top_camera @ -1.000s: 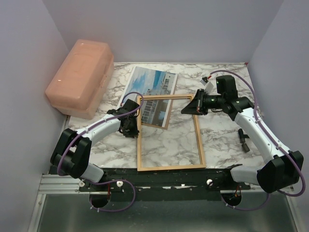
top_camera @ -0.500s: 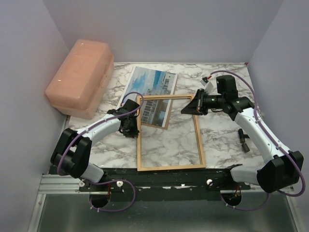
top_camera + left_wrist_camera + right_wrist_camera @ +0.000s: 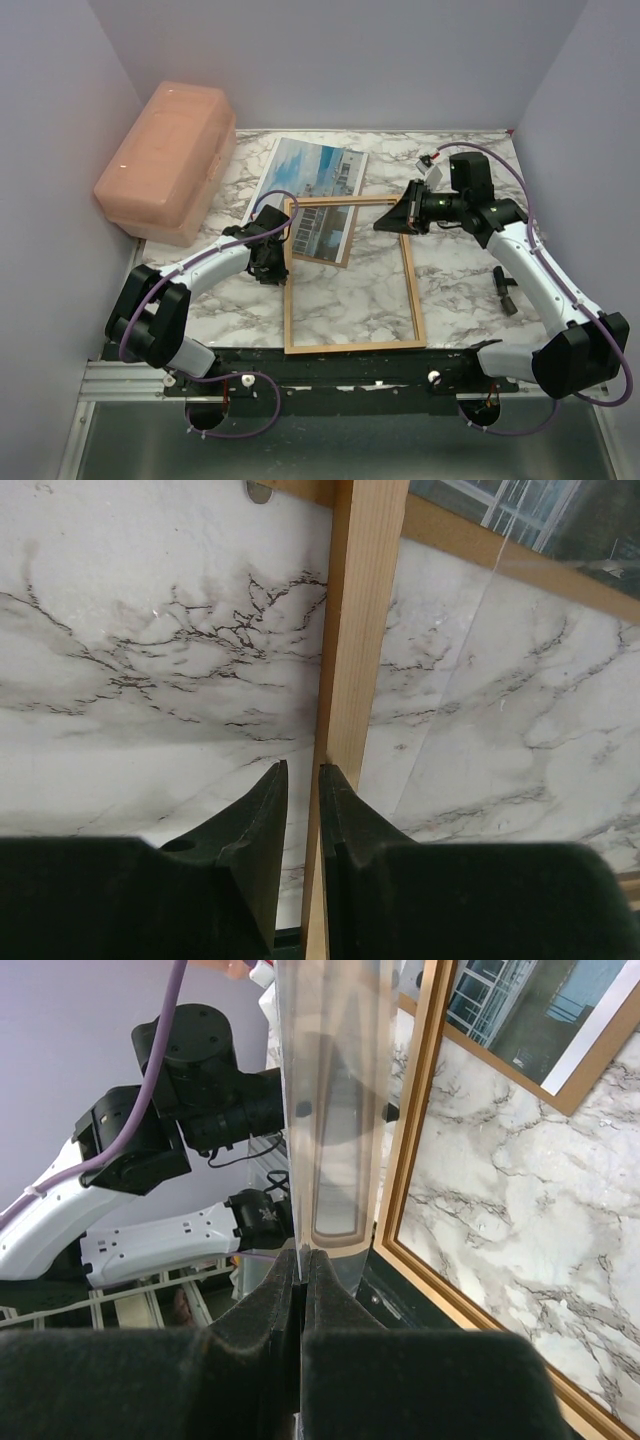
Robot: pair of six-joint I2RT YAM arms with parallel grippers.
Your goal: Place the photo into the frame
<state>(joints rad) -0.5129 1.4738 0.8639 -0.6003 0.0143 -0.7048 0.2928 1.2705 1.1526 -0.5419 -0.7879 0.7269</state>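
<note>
The orange-brown frame (image 3: 415, 300) lies flat at the table's middle. The photo (image 3: 312, 172) lies at the back, its near corner under the frame's far-left corner, where a brown board edge (image 3: 322, 260) shows. My left gripper (image 3: 268, 268) is at the frame's left rail (image 3: 350, 630); its jaws (image 3: 302, 770) are nearly closed with the rail's outer edge between them. My right gripper (image 3: 385, 225) is over the frame's far-right corner. In the right wrist view it (image 3: 303, 1258) is shut on a clear pane (image 3: 335, 1110) held edge-on above the frame (image 3: 415, 1140).
A pink plastic box (image 3: 165, 160) stands at the back left. A small dark object (image 3: 505, 290) lies on the marble near the right arm. Walls close the table on three sides. The left arm (image 3: 180, 1110) shows beyond the pane.
My right gripper has shifted very slightly up and left with the clear pane. The left arm, frame and photo have not moved.
</note>
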